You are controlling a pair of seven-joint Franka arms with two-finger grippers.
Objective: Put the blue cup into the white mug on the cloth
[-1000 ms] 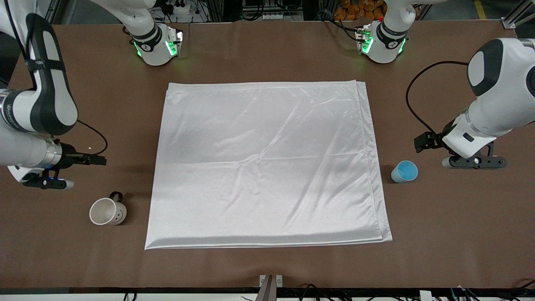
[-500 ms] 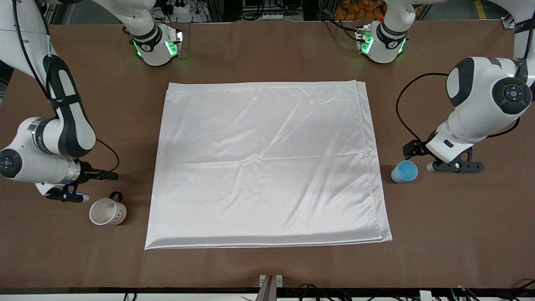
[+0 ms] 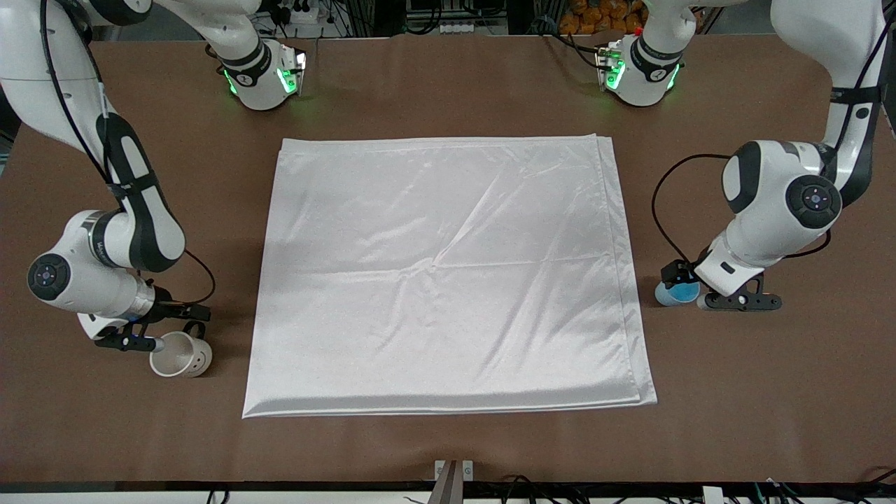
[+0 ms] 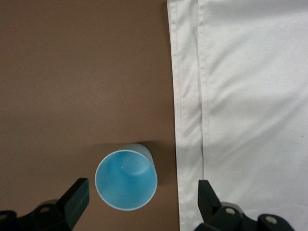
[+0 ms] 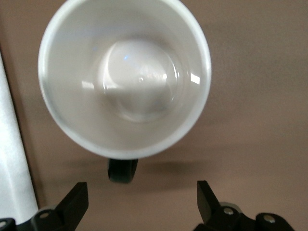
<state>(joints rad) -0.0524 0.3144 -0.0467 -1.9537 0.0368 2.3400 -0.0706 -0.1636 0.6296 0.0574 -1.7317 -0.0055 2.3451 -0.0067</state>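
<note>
While the small light-blue tapered cup is standing upright, mouth up, off the white satiny cloth, both spread-fingered grippers, left and right, are hovering, the right over the cream-white ceramic mug, handle toward twelve o'clock in the front view.

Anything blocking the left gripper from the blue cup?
Nothing visible. The left gripper is open over the blue cup, which stands on bare table beside the cloth, fingers apart on either side.

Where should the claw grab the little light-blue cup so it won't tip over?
Best from straight above, one finger on each side of the rim. The small light-blue handleless cup stands upright with its mouth open upward on the brown table, just off the edge of the large white satiny cloth. It has no handle, and the left claw is open wider than the cup.
</note>
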